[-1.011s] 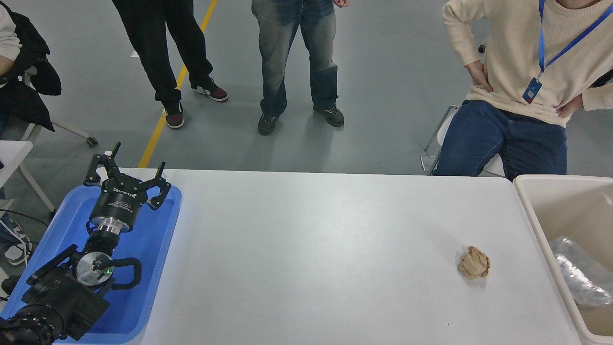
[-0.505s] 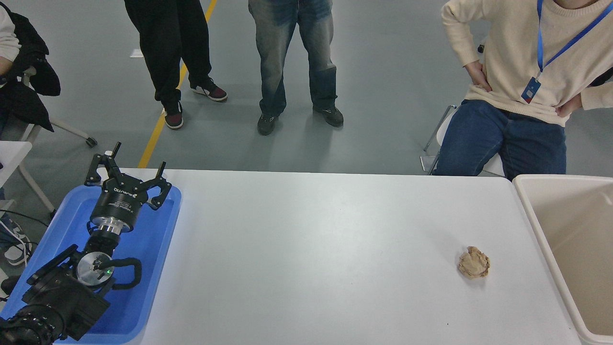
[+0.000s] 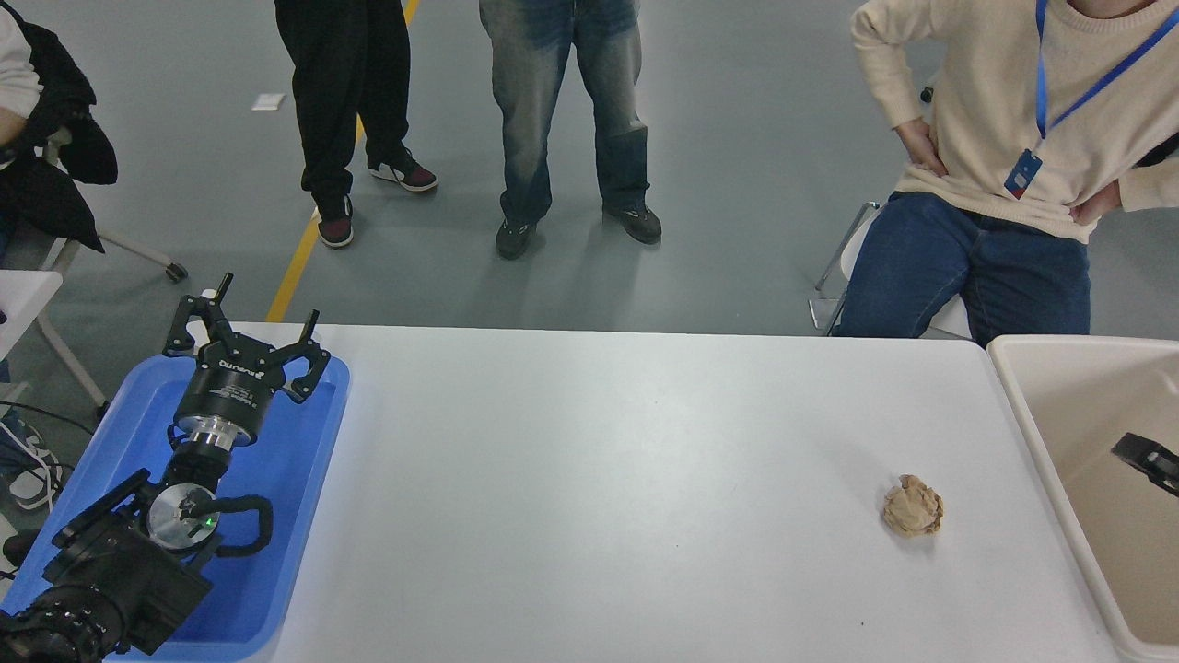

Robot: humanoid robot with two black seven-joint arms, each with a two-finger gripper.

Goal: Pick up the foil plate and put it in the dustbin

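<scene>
The foil plate is out of view. The beige dustbin stands at the table's right edge, and its smooth tan inside shows nothing lying in the visible part. A black tip of my right gripper enters from the right edge over the dustbin's opening; too little shows to tell how it stands. My left gripper is parked at the lower left over the blue tray, open and empty.
A flat blue tray lies at the table's left end under the left arm. A small crumpled brown paper ball lies on the table near the dustbin. Four people stand or sit at the far side.
One second ago the foil plate showed in the dustbin at the right edge; it then dropped out of sight. The right gripper's black tip has now come into view over the bin.
</scene>
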